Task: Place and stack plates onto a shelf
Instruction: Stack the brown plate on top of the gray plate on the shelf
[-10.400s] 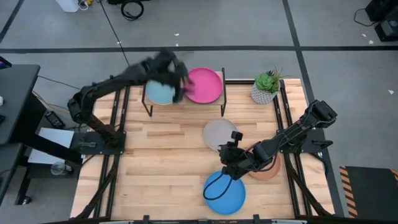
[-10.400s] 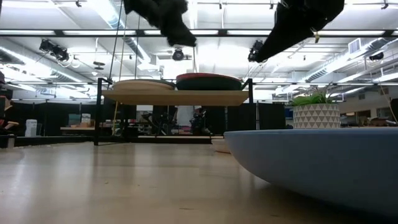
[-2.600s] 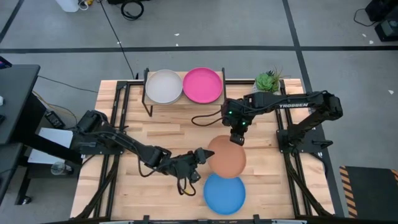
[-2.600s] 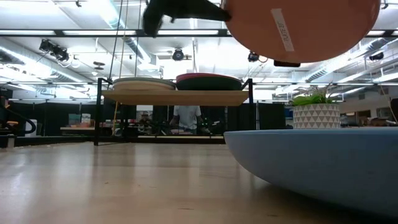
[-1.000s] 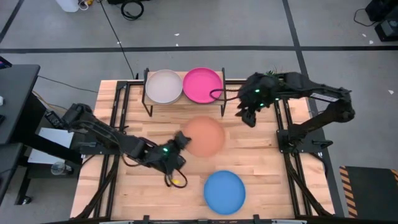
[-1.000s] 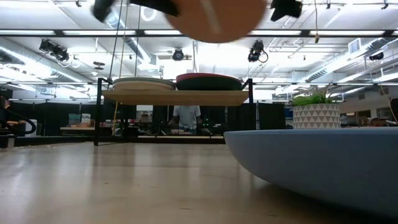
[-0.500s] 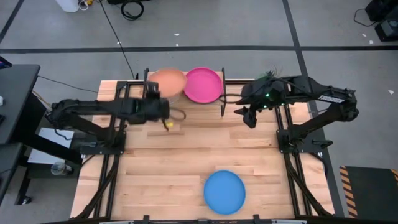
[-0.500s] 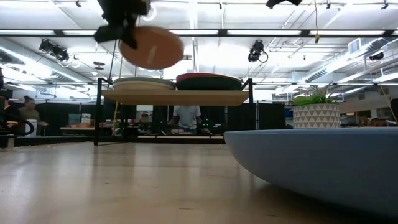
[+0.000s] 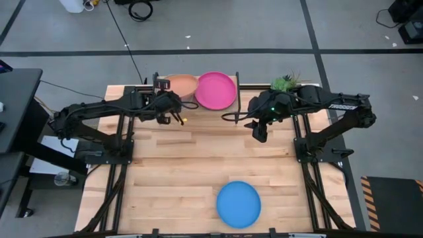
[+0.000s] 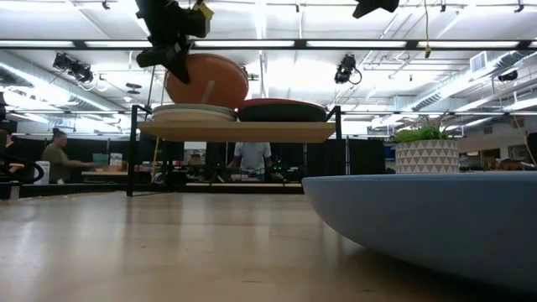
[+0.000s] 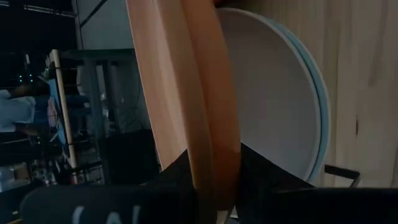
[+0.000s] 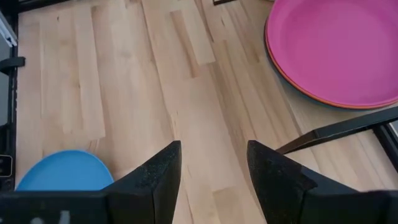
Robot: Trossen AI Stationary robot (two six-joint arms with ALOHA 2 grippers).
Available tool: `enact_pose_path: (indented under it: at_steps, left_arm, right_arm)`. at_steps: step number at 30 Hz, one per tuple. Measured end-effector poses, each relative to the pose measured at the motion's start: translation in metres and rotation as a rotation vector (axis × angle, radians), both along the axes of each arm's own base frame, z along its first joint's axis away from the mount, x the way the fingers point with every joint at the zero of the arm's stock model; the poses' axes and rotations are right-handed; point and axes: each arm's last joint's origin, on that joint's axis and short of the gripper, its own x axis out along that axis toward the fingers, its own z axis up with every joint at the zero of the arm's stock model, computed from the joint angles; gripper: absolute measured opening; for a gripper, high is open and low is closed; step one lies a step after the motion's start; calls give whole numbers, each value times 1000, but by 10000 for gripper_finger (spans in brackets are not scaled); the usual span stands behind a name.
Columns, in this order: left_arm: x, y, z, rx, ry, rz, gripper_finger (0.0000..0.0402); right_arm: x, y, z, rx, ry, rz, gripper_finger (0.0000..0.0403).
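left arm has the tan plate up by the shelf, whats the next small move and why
Probably lower and level it. The left hand grips the tan-brown plate by its rim, tilted just above the grey plate stacked on the shelf, so it is not resting yet.

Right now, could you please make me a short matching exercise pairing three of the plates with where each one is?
Things:
1. tan plate
2. magenta plate
3. blue plate

Places:
A. on the table, near its front edge
B. held tilted in the left tool above the shelf's left stack
C. on top of the shelf's right stack

Pairs: 1-B, 2-C, 3-A
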Motion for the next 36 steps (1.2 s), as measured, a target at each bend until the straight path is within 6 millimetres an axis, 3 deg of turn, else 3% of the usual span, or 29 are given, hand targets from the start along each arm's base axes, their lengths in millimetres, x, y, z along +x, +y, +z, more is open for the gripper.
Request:
enact_pose_path:
  at_steps: [18, 26, 30, 36]
  left_arm:
    - [-3, 10, -4, -24, 23, 49, 75]
    - [-2, 4, -5, -39, 16, 41, 180]
    - [-3, -8, 0, -162, -18, -23, 232]
    - [-5, -11, 23, -326, -127, -40, 242]
  right_arm:
    - [0, 0, 0, 1, -6, 0, 190]
    - [0, 0, 0, 1, -6, 0, 190]
    - [0, 0, 0, -1, -6, 4, 190]
    - [0, 0, 1, -4, -8, 6, 190]
